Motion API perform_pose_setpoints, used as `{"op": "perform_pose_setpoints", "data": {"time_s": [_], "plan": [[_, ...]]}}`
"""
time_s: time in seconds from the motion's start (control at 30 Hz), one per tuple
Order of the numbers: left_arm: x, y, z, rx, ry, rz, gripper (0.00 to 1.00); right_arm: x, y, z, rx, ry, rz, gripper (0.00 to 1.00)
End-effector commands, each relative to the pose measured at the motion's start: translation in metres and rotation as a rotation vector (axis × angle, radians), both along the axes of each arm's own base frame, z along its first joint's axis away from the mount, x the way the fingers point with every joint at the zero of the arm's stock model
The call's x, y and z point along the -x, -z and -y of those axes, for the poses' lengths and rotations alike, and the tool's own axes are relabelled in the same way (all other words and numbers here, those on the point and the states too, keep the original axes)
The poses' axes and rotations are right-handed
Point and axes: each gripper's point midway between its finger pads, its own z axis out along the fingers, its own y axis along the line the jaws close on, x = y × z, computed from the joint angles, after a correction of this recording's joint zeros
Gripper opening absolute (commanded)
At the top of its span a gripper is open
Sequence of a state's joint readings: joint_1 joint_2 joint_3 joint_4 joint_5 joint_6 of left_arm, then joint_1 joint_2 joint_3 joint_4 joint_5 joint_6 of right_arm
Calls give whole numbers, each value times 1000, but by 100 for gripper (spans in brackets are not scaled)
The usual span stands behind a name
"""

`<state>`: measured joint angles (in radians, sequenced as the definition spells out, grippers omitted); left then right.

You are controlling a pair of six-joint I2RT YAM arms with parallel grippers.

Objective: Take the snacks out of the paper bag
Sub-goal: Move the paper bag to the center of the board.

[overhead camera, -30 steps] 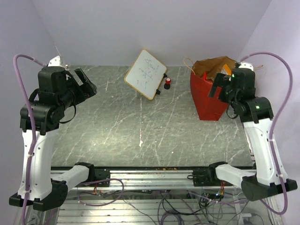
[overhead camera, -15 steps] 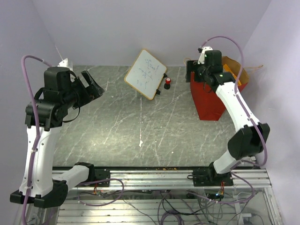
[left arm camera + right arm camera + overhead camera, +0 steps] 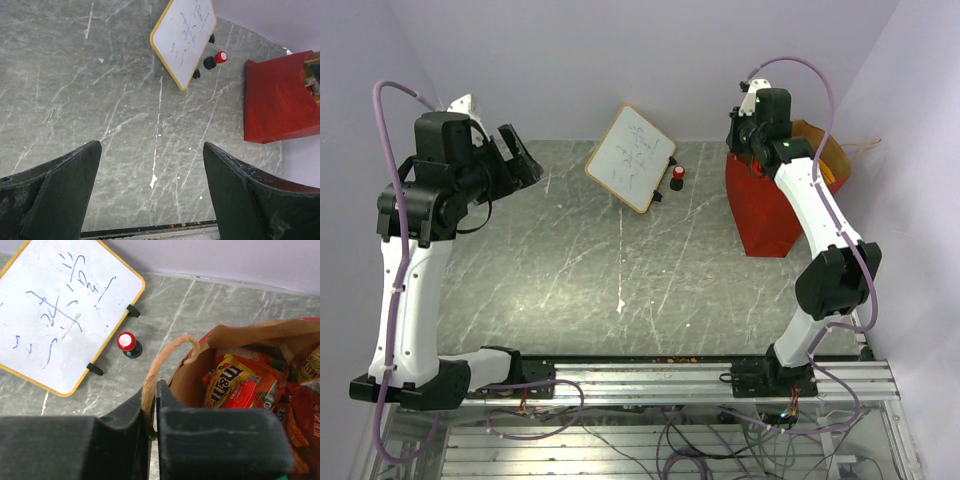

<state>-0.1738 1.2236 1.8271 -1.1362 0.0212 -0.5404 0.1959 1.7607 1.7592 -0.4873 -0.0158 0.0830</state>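
Note:
The red paper bag (image 3: 770, 215) stands upright at the back right of the table, its brown inside (image 3: 192, 382) open to the top. Inside lie the snacks: a yellow packet (image 3: 227, 377) and several orange and red packets (image 3: 300, 415). My right gripper (image 3: 152, 390) is at the bag's left rim, shut on the tan loop handle (image 3: 162, 355), which arches up out of the jaws. Seen from above, the right gripper (image 3: 740, 140) sits over the bag's far left corner. My left gripper (image 3: 151, 147) hangs open and empty above the table's left side, far from the bag (image 3: 277, 105).
A tilted whiteboard (image 3: 631, 158) with a yellow frame stands at the back centre. A small red-capped bottle (image 3: 677, 177) sits between it and the bag. The walls close in behind and on both sides.
The right arm swung from the bag's right side over to its left rim, and its gripper went from open to shut on the handle. The left arm rose slightly.

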Motion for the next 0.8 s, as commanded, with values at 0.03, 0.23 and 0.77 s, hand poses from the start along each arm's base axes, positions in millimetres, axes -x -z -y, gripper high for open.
{"op": "perform_pose_setpoints", "data": {"time_s": [0.03,0.23,0.77], "plan": [[-17,-17,3,3,14,56,93,7,-7,-6,-20,-43,-21,0],[-20,-13,15,65,43,36,93,45,-18,-23,-70,-132,-54,0],[31,-1,27,130,154,-80,93,231,-31,-181,-222,-491,-162,0]]}}
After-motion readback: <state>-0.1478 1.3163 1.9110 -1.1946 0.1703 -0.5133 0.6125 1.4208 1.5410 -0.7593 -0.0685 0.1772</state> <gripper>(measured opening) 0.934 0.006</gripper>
